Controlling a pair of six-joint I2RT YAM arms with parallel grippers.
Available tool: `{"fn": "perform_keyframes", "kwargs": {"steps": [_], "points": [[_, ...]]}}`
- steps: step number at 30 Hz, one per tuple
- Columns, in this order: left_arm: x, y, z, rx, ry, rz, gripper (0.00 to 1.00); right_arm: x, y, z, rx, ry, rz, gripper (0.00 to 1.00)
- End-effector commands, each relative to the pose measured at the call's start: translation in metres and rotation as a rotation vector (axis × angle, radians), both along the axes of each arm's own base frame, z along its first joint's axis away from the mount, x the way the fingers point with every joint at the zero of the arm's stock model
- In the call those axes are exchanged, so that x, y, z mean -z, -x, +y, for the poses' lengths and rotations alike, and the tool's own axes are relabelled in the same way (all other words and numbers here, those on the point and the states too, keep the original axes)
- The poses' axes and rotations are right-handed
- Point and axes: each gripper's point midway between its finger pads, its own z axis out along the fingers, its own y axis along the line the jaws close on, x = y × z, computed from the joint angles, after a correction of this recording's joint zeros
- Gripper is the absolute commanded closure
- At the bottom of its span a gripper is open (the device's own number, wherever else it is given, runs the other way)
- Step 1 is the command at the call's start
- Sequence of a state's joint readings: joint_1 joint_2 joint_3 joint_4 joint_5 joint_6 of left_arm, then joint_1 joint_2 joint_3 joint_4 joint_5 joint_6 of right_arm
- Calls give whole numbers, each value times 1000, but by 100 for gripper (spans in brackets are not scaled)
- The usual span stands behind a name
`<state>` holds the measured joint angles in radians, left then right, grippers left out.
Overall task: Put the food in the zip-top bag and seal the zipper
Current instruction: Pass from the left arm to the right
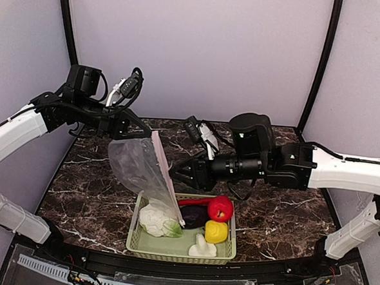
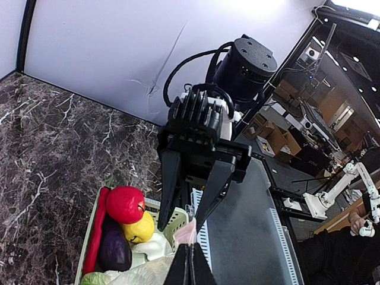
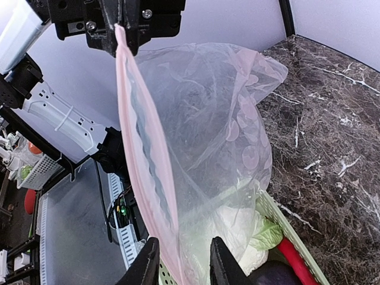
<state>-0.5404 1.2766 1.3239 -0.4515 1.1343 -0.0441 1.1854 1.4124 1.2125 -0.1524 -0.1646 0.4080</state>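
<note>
At the near edge of the tabletop [image 1: 91, 181] sits the basket [image 1: 132, 242], with all the food in it: mushroom [image 1: 203, 248] and yellow pepper [image 1: 215, 232] nearest, then cauliflower [image 1: 156, 219], eggplant [image 1: 193, 215], red pepper [image 1: 221, 209] and chili [image 1: 196, 200]. None of it is in the bag [image 1: 133, 168] yet.

The bag hangs over the basket's left half, its lower end brushing the cauliflower. Its zipper [image 1: 163, 176] runs as a slanted pink line from top to bottom. The mouth looks flat and closed, and I cannot make out the slider.

The right pincer [image 3: 184, 262] straddles the middle stretch of the zipper. Its jaws stand on either side of the strip with a gap showing, so they are not clamped.

Farther back and higher, the left pincer [image 3: 122, 38] is clamped tight on the top end of the zipper and carries the bag's weight.

The step in hand looks like getting a second hold on the mouth before it is opened. Next, the right jaws probably need to catch one lip only, not both. The arms could then draw apart and spread the mouth, with the bag kept above the basket for loading.
</note>
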Motion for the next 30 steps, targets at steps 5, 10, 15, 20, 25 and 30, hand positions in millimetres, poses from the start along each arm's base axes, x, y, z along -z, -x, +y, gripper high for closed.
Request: {"fn": "perform_keyframes", "kwargs": {"steps": [5, 10, 15, 20, 25, 30], "points": [[0, 6, 4, 15, 6, -11, 99, -7, 3, 17, -25, -34, 2, 77], [3, 5, 3, 15, -1, -9, 99, -3, 3, 20, -38, -21, 4, 82], [4, 3, 3, 10, -6, -9, 99, 1, 3, 24, -48, -8, 7, 94], [6, -3, 2, -19, -21, -14, 99, -3, -3, 23, -12, -11, -6, 100], [13, -26, 5, -161, -88, -55, 41, -9, -23, 15, 87, 12, -54, 100], [5, -68, 25, -458, -170, -162, 15, -17, -81, -24, 313, 94, -87, 100]]}}
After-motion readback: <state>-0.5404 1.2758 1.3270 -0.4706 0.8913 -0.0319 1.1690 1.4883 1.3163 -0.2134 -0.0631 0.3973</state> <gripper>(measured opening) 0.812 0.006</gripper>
